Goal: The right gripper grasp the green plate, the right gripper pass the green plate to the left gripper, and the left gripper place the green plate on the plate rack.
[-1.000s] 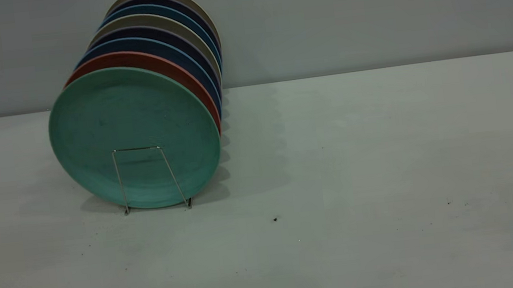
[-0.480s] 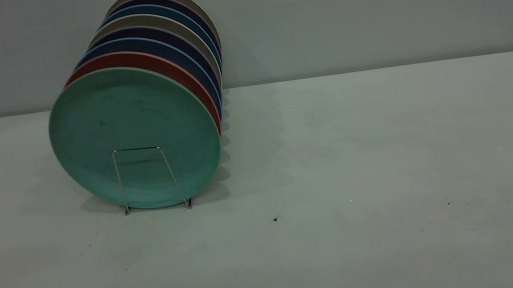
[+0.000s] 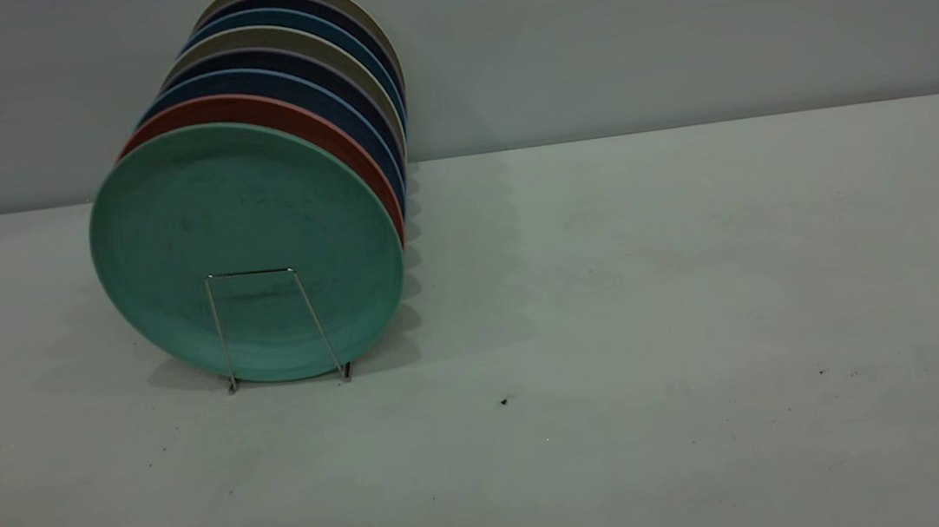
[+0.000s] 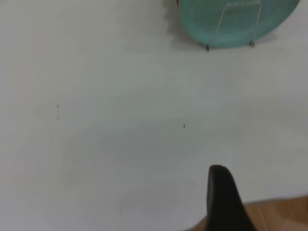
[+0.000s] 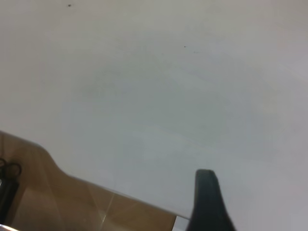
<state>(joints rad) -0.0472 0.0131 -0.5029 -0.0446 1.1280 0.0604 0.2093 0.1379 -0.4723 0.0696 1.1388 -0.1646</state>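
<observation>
Exterior: we see the green plate point(image 3: 245, 248) upright in the plate rack point(image 3: 271, 324), front slot, placed. No arms.
Left wrist: left gripper point(image 4: 226, 199) far from plate; finger spread unclear.
Right wrist: right gripper point(image 5: 207, 202) over table, same.

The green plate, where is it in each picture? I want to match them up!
Exterior view: the green plate stands upright at the front of the plate rack, left of centre on the table.
Left wrist view: only its lower part shows, at the picture's edge.
Right wrist view: not in it.
Shared landmark: the silver wire loop crossing the plate's lower face.
</observation>
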